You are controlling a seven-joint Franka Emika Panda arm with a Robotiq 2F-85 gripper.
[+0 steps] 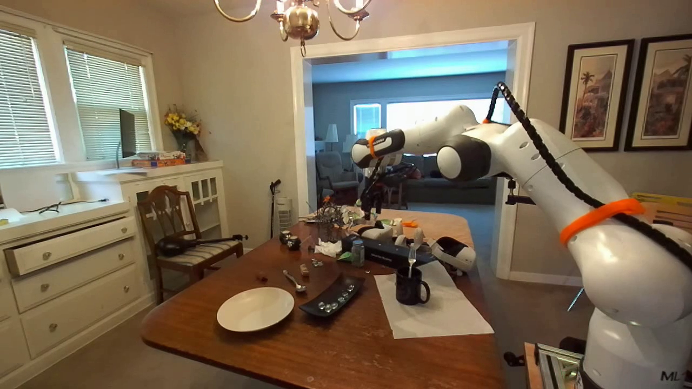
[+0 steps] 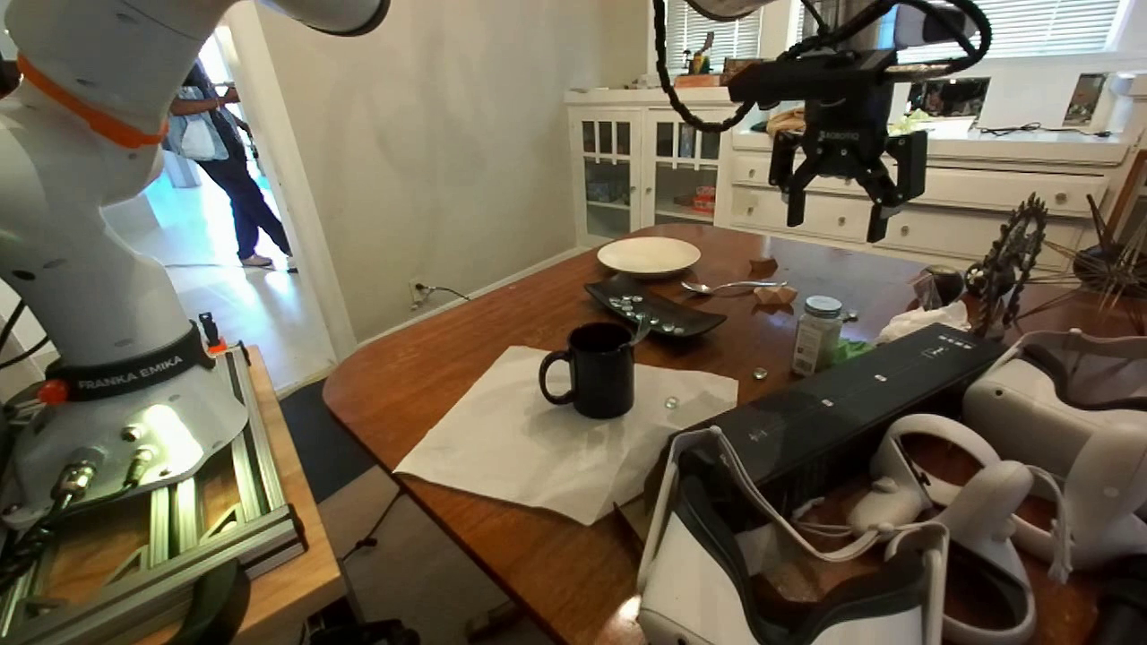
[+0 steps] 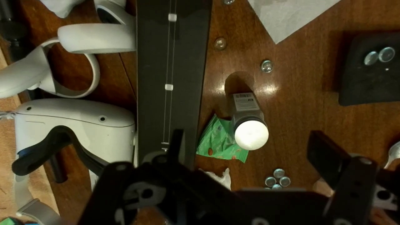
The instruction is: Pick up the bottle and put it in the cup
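- Wrist view: gripper [image 3: 247, 144] spread wide; framed in the gap, as the camera sees it, the bottle [image 3: 249, 121], lid on, a green packet [image 3: 217, 142] just beside it.
- Bottle stands upright on the wooden table [image 2: 466, 331], near the long black box [image 2: 860, 399].
- In an exterior view, gripper hangs well above the table.
- Black cup [image 2: 602, 374] upright on white paper [image 2: 515, 430], apart from the bottle, a fork [image 1: 412, 259] standing in it.
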